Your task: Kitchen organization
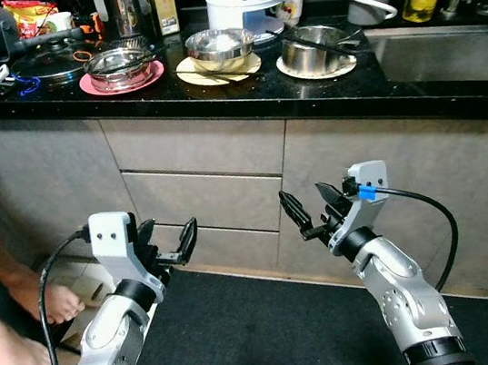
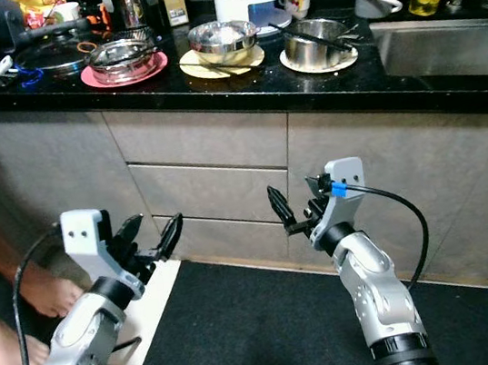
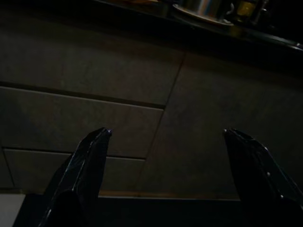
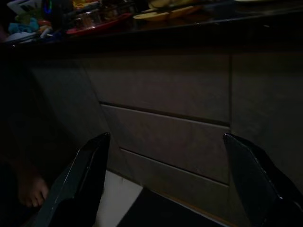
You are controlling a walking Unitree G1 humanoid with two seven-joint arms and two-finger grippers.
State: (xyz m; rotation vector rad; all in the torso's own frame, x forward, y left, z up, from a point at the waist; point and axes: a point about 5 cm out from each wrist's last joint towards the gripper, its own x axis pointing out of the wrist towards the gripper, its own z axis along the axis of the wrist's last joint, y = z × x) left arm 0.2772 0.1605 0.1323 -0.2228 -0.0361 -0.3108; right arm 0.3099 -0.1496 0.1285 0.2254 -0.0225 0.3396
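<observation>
**Moving Both End Effectors Spread Below the Worktop**

Moving in front of the cabinet fronts, the left end effector (image 1: 168, 241) has its two black fingers spread, with nothing between them. The right end effector (image 1: 311, 211) is level with it and well apart, fingers likewise spread and empty.

1. Below both end effectors lies a dark floor mat (image 1: 267, 335). Beside the left end effector, on its outer side, a person's bare foot (image 1: 55, 302) rests on the floor.
2. Directly ahead of both end effectors stand the grey drawer fronts (image 1: 205, 197); neither end effector touches them.
3. Above and beyond the end effectors runs the black worktop (image 1: 241, 100). It carries three steel bowls in a row: one on a pink mat (image 1: 121, 68) above the left end effector, one on a yellow mat (image 1: 219, 48) between the two, and one on a pale mat (image 1: 316, 50) above the right end effector.
4. Farther out past the right end effector is the sink (image 1: 454, 50).
</observation>
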